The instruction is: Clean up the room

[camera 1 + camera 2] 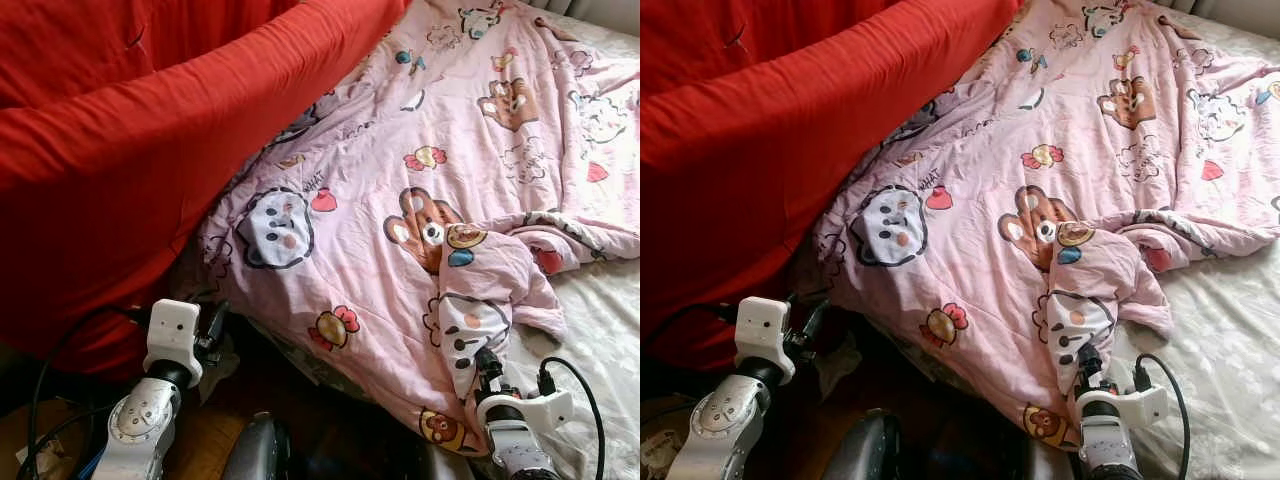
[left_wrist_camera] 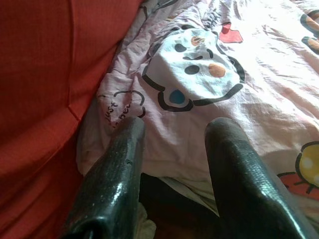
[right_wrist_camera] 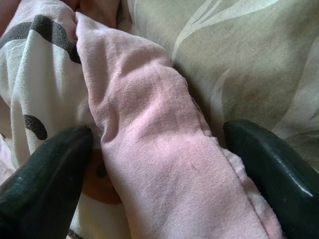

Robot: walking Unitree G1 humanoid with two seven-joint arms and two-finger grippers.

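The right pincer [image 3: 159, 149] is spread, its two black fingers [image 3: 45, 174] set either side of a thick rolled fold of the quilt [image 1: 420, 200], the pink cloth lying between them but not pinched. That wrist view shows the fold's soft, slightly fuzzy weave and the pale patterned sheet [image 3: 234, 55] just beside it, detail the eye views are too far off to give. From the head, the same pincer [image 1: 487, 365] sits at the quilt's near edge, where a bunched flap with black spots hangs over the bed [image 1: 600, 330]. The left pincer [image 2: 174, 134] is also spread and holds nothing, its glossy fingers pointing at the quilt's other near corner, by a white cartoon face outlined in black. In the left eye view it [image 1: 213, 325] hovers just short of the quilt's edge, in shadow. The quilt is thin, creased and printed with bears and flowers; it lies rumpled across the bed. A smooth red blanket [image 1: 130, 130] overlaps its left side and runs out of frame, and what lies beneath the quilt's near edge is too dark to make out.
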